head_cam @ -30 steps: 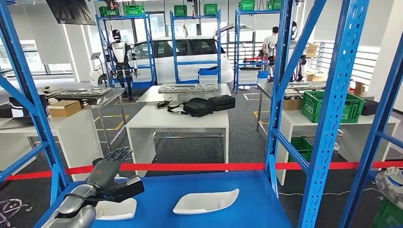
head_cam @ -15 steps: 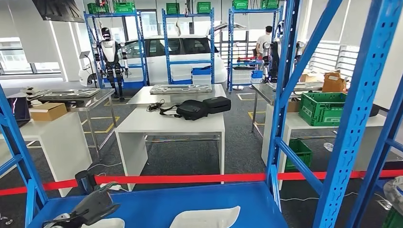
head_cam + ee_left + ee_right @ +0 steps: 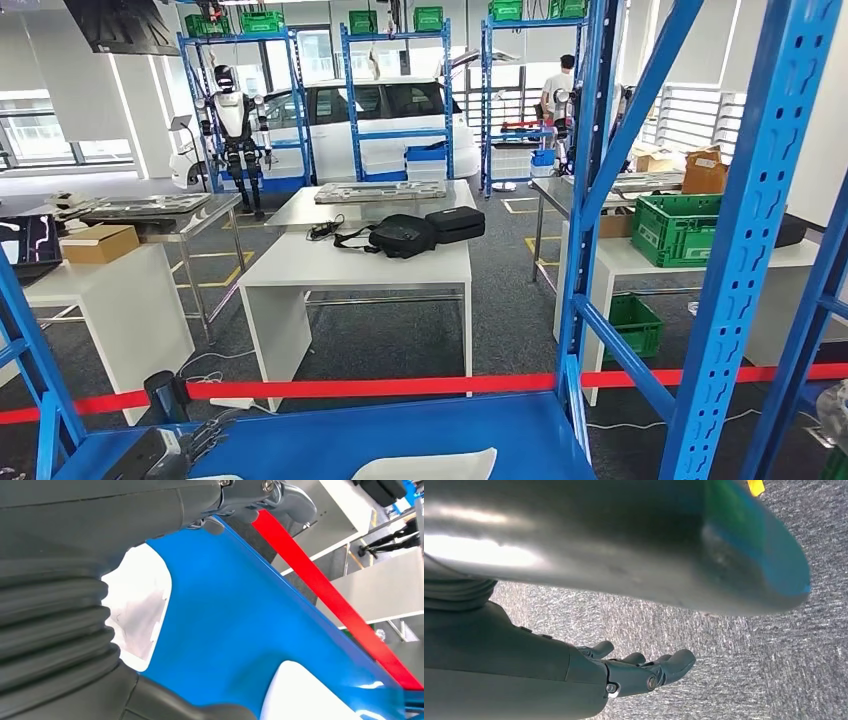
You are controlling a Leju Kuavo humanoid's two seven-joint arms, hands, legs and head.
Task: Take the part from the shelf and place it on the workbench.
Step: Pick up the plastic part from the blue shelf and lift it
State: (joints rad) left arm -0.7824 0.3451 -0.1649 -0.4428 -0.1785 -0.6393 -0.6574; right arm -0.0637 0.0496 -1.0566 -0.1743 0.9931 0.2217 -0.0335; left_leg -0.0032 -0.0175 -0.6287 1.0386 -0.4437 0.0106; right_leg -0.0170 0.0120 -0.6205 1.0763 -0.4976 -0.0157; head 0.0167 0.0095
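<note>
Head view: the blue shelf [image 3: 400, 430] occupies the near foreground, bounded on its far edge by a red tape [image 3: 400, 385] and on the right by blue uprights [image 3: 740, 250]. Beyond the tape, open grey floor [image 3: 510, 290] separates the shelf from a white table [image 3: 350, 265] carrying a black bag [image 3: 400, 235]. A white part [image 3: 425, 466] lies on the shelf near the bottom edge, just right of centre, with bare blue surface around it. The left robot hand [image 3: 185, 445] sits at the near left corner of the shelf, fingers apart and holding nothing.

Left wrist view: a second white part [image 3: 137, 615] lies on the shelf close beside the left robot hand [image 3: 260, 495]; whether they touch cannot be told. The first part appears at the frame's lower edge, well apart from the second.

Right wrist view: the right robot hand [image 3: 644, 672] hangs over grey carpet, fingers loosely extended and holding nothing.

Compared with the frame half a second earlier, the whole scene has shifted, so the camera has moved; the left robot hand now appears lower and farther left in the frame, and less of the white part shows above the bottom edge.
</note>
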